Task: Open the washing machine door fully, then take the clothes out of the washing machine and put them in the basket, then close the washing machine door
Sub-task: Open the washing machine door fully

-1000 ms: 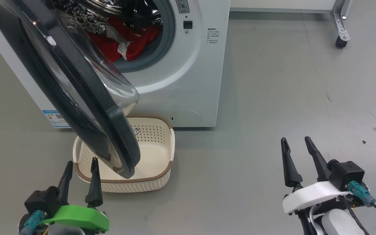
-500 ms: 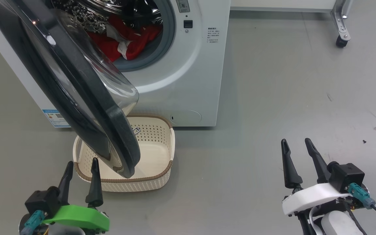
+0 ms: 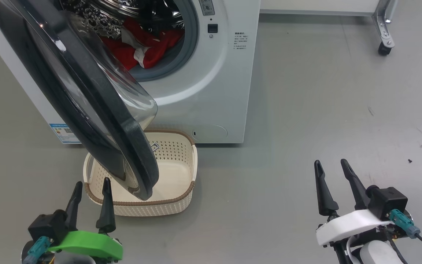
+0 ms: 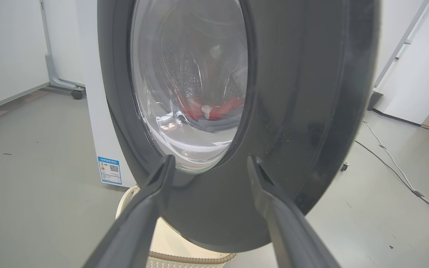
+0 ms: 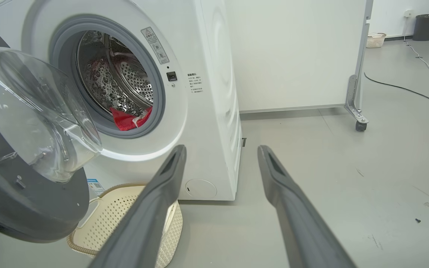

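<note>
Grey floor (image 3: 288, 110) takes up most of the head view, smooth with a few scuffs, and the white washing machine (image 3: 214, 91) stands on it at the upper left. Its door (image 3: 97, 110) is swung out partway and hangs over the cream basket (image 3: 181, 176), which sits on the floor right up against the machine's front. The red clothes (image 3: 148, 47) are lying in the drum. At the lower left, the left tool (image 3: 92, 181) on its green mount has its fingers spread wide with nothing between them, tips just beside the door's lower rim and the basket's near edge. The right tool (image 3: 330, 161), on a white mount at the lower right, is just as wide with nothing in it, over bare floor and well apart from the machine. The left wrist view has the door's outer face right up close, with the black rim spanning both fingers. Can't tell if they touch it. You can see the red through the glass, plus a blue label (image 4: 109, 170) low on the machine and a white cable (image 4: 400, 174) trailing across the floor. The right wrist view looks straight into the drum mouth instead: grey rubber ring, steel drum, clothes at the bottom, the clear window bulging from the door's inner side. A white panel (image 5: 292, 56) on casters stands behind the machine, and a dark bin (image 5: 426, 26) is way back in the corner.
</note>
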`<state>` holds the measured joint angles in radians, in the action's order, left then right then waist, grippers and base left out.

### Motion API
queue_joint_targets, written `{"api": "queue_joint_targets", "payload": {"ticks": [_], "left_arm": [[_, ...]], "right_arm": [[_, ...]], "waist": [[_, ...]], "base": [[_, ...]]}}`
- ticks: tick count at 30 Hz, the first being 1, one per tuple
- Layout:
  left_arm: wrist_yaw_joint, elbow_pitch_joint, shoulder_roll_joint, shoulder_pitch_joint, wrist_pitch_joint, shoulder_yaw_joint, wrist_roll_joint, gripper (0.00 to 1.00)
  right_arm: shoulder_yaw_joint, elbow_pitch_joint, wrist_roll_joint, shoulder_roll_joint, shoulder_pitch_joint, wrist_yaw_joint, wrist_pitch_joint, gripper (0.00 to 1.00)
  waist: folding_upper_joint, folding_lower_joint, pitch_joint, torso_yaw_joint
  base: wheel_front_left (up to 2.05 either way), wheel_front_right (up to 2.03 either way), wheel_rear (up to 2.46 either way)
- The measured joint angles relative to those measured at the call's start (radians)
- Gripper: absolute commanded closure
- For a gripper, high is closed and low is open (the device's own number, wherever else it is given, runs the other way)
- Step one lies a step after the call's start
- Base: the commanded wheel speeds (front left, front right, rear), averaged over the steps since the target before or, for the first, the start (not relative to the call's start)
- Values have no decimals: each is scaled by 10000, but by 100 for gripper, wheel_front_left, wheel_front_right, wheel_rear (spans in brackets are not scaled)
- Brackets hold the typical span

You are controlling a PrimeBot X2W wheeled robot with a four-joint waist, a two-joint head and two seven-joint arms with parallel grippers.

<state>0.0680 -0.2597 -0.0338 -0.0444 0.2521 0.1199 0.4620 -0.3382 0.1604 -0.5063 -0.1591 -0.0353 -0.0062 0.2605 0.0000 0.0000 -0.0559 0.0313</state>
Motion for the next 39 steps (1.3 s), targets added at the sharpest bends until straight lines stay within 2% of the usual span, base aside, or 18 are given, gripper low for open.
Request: {"api": "queue_joint_targets", "payload": {"ticks": [13, 14, 15, 16, 17, 28, 33, 39], "left_arm": [[2, -19, 0, 0, 0, 10, -2, 0], [2, -23, 0, 0, 0, 21, -2, 21], [6, -29, 0, 0, 0, 38, -2, 60], [38, -44, 0, 0, 0, 63, -4, 94], [56, -59, 0, 0, 0, 88, -6, 100], [90, 169, 2, -92, 0, -140, -234, 100], [123, 623, -31, -567, 0, -558, -313, 100], [167, 1216, -303, -1361, 2, -734, -686, 100]], "right_arm": [[151, 113, 176, 119, 54, 153, 0, 0], [155, 125, 180, 128, 55, 155, 0, 0], [157, 136, 198, 140, 55, 167, 0, 0], [161, 150, 234, 155, 55, 213, 0, 0], [165, 159, 253, 169, 56, 228, 0, 0], [337, 276, 332, 330, 82, 345, 0, 0], [316, 447, 401, 412, 89, 483, 0, 0], [330, 531, 428, 489, 234, 497, 0, 0]], "waist": [[0, 0, 0, -3], [0, 0, -1, -3], [0, 0, -1, -4], [0, 0, -2, -5], [0, 0, -1, -6], [0, 0, 25, -19], [0, 0, 161, -45], [0, 0, 315, -105]], "base": [[0, 0, 0], [0, 0, 0], [0, 0, 0], [0, 0, 0], [0, 0, 0], [0, 0, 0], [0, 0, 0], [0, 0, 0]]}}
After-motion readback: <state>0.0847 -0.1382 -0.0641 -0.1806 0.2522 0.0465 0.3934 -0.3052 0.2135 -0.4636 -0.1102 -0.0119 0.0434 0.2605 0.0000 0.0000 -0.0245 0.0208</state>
